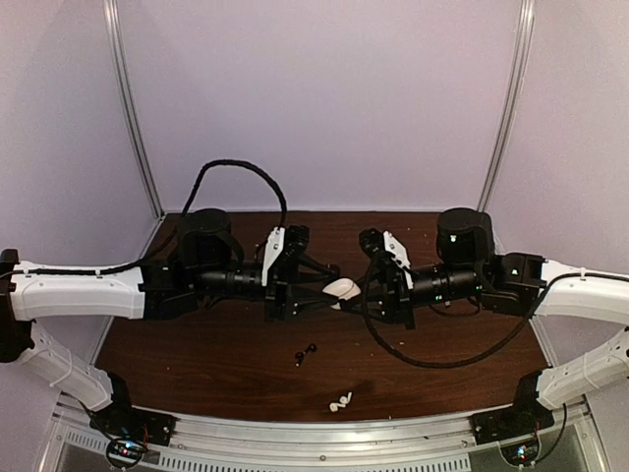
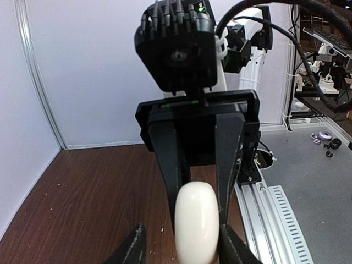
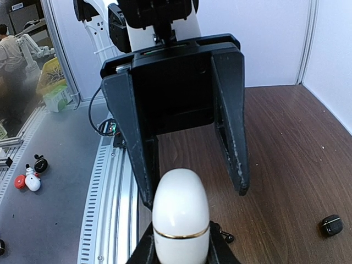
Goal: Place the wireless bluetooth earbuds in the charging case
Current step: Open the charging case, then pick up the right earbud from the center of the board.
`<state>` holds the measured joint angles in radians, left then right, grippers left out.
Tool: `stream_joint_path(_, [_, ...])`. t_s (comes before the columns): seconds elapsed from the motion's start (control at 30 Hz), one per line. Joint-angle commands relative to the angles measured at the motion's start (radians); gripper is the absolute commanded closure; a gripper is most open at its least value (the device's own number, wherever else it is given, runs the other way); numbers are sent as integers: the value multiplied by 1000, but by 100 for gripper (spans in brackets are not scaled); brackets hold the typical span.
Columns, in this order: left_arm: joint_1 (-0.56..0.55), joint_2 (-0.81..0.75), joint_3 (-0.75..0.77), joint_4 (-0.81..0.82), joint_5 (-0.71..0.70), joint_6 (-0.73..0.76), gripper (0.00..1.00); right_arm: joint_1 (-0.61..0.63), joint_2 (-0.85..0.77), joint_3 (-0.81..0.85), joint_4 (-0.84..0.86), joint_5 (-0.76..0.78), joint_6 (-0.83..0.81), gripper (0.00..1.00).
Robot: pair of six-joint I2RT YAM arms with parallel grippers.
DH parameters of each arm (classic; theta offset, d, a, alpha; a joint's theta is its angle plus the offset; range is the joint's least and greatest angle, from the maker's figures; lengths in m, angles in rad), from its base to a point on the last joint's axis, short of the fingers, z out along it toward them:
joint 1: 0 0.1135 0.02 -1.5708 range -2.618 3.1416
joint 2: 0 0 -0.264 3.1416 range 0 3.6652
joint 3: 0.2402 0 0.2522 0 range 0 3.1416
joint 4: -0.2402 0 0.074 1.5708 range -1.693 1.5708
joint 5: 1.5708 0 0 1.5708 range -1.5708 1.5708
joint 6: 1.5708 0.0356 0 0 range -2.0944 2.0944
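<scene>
R gripper (image 3: 180, 248) clamped on white case (image 3: 180, 212), held above table (image 1: 197, 354) centre. L gripper (image 2: 181, 246) fingers apart, straddling case. I see black buds (image 1: 306, 354) and white buds (image 1: 341, 401) loose on table nearer front.

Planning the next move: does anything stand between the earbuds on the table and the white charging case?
Yes. The white charging case, clamped in the jaws of the right gripper, looks closed, and that bars the way. The white earbuds and black earbuds lie uncovered on the table below.
</scene>
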<state>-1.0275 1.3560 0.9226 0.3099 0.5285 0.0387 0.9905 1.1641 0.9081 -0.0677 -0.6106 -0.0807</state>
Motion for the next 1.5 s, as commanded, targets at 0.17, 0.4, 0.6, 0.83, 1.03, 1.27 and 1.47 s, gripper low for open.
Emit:
stream_joint_path(0.17, [31, -41, -5, 87, -61, -74, 59, 15, 3, 17, -29, -51, -44, 96])
stream_joint_path(0.4, [44, -54, -17, 105, -78, -89, 60, 16, -4, 14, -35, -50, -50, 97])
stream_joint_path(0.6, [48, -60, -22, 109, -96, -92, 60, 17, -12, 9, -32, -48, -49, 97])
stream_joint_path(0.83, [59, -97, -49, 120, -134, -84, 52, 13, -36, -19, 5, -22, -23, 98])
stream_joint_path(1.03, [95, -167, -99, 113, -147, -88, 48, -53, -100, -90, 80, -20, 53, 98])
stream_joint_path(1.27, [94, -145, -149, -16, -122, -115, 50, -157, -202, -189, 148, -35, 175, 98])
stream_joint_path(1.47, [-64, -99, -220, -105, -216, -69, 53, -202, -262, -252, 158, -29, 229, 97])
